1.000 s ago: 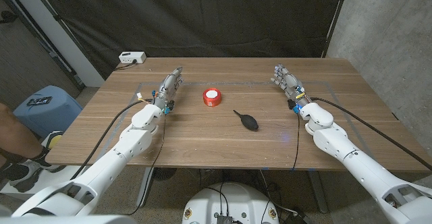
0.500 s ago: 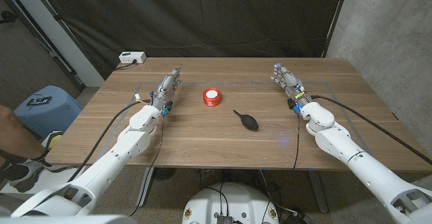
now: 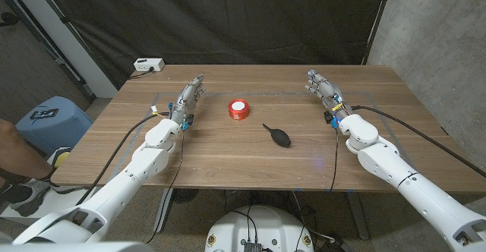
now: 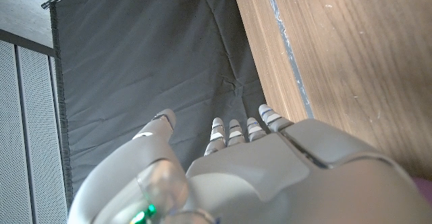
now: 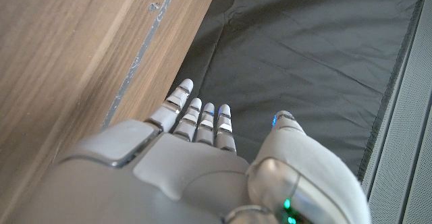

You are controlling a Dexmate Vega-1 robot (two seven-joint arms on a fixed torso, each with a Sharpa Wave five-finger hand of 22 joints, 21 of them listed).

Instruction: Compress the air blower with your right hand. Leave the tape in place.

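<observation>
Black and bulb-shaped, the air blower (image 3: 279,136) lay on the wooden table (image 3: 228,157) near its middle, a little toward the near edge, with its thin nozzle pointing toward the far left. A red roll of tape (image 3: 238,108) with a white centre sat just beyond it, toward the far edge and slightly to the left, apart from the blower.

Neither hand touched either thing. The right hand (image 3: 325,91) was toward the table's far right corner, well apart from the blower, its fingers stretched out straight toward the far edge and holding nothing. In the right wrist view the right hand (image 5: 202,163) had its fingers (image 5: 202,119) close side by side, with the thumb set off to one side, above the table's edge and the dark curtain (image 5: 324,42) behind it.

The left hand (image 3: 188,98) was on the far left part of the table, well to the left of the tape, fingers likewise extended and empty. The left wrist view showed the left hand (image 4: 250,173) with its fingers (image 4: 233,133) together and the thumb apart.

A white box (image 3: 148,65) sat on the table at its far left corner, and a blue bin (image 3: 49,119) stood on the floor beyond the left edge.
</observation>
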